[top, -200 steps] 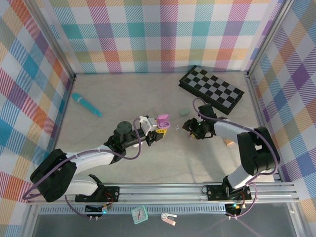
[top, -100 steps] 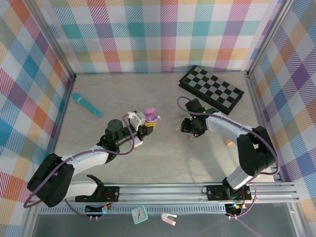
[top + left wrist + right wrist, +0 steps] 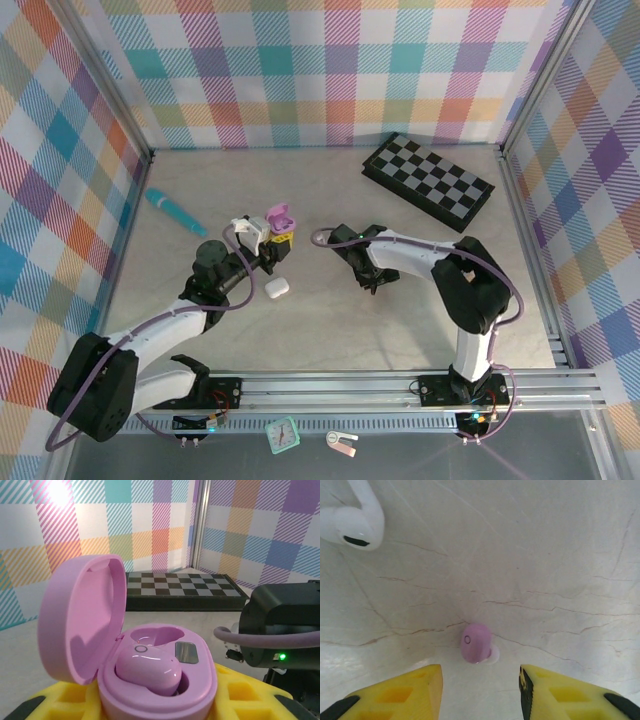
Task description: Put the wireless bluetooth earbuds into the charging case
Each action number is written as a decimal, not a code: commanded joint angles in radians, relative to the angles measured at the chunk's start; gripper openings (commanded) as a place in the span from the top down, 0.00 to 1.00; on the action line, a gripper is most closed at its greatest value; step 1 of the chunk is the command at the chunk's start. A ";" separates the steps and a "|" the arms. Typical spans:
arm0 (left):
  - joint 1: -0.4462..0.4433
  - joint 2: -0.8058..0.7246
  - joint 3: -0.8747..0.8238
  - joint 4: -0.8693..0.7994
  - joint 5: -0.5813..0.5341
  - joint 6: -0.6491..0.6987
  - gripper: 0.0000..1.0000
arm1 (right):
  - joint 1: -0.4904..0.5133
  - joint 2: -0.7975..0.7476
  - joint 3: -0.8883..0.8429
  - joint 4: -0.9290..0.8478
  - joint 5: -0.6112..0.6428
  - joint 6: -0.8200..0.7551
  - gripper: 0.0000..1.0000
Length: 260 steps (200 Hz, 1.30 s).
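Right gripper (image 3: 480,681) gapes open over the pink earbud (image 3: 476,643); left gripper (image 3: 155,700) clamps the open pink case (image 3: 150,677).

Bright, even light falls from above on the table (image 3: 330,330) in the top view, and the arms throw only faint, soft-edged shadows. The wide lens bends that view, so the frame posts (image 3: 112,95) lean outward toward the corners. In the left wrist view a white glare spot burns on the plaid wall (image 3: 57,492) at upper left. The pink charging case (image 3: 150,680) is glossy, with a soft shadow inside its open lid, and the chessboard (image 3: 185,587) behind is fairly sharp. In the right wrist view the pale table is unevenly lit. The pink earbud (image 3: 476,642) is crisp over a thin shadow, the white earbud (image 3: 355,527) stands out clearly against the greyer surface, and the yellow jaws of the right gripper (image 3: 479,677) are slightly soft.
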 commanded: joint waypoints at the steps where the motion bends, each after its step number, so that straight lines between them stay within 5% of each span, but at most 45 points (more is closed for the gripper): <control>1: 0.011 -0.025 -0.011 -0.017 0.005 0.002 0.65 | 0.010 0.033 0.049 -0.056 0.078 -0.015 0.56; 260: 0.016 -0.047 -0.002 -0.047 0.014 0.026 0.65 | 0.010 0.175 0.108 -0.116 0.092 -0.029 0.74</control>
